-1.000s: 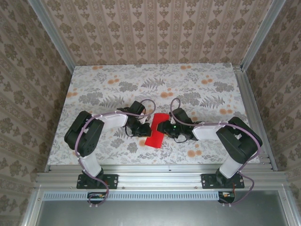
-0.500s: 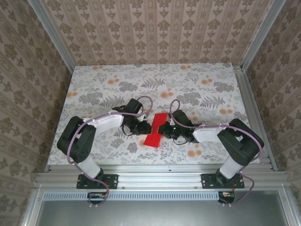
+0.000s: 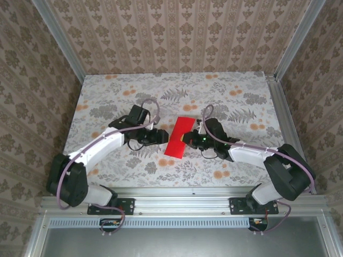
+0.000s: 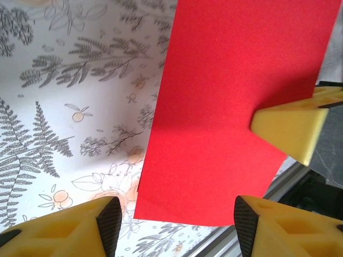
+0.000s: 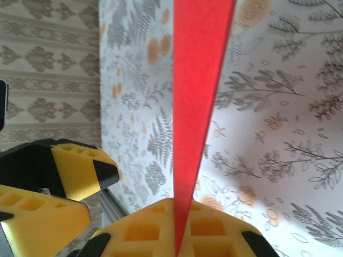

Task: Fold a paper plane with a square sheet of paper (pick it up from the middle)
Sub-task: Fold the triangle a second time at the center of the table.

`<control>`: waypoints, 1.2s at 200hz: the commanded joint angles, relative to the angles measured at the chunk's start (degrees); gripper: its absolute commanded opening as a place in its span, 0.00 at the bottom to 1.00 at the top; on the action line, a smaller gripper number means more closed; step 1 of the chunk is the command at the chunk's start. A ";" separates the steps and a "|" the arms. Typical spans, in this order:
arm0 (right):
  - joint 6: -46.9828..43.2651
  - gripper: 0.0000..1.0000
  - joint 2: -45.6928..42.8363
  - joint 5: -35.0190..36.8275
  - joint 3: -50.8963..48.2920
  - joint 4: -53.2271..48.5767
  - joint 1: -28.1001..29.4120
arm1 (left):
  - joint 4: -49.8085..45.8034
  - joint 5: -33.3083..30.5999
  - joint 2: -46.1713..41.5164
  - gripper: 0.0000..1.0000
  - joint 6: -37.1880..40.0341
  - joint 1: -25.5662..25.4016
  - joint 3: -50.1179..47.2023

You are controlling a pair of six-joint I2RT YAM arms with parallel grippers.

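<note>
Sheet of paper (image 3: 178, 137) is pinched at its right edge by the right gripper (image 3: 187, 138), fingers (image 5: 177, 233) pressed on it. It is held tilted over mid bench (image 3: 230, 91). Left gripper (image 3: 158, 135) is just beside its left edge, fingers (image 4: 80, 233) spread, nothing gripped.

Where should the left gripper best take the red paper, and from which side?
Its free left edge, mid-length, approached from the left: the red paper is raised, pinched at its right edge by the right gripper; the left gripper faces it, open.
</note>
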 commanded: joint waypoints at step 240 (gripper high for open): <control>8.52 0.03 -5.10 -9.87 -0.30 12.19 -5.86 | 13.93 12.62 -8.67 0.27 -16.64 1.51 -6.10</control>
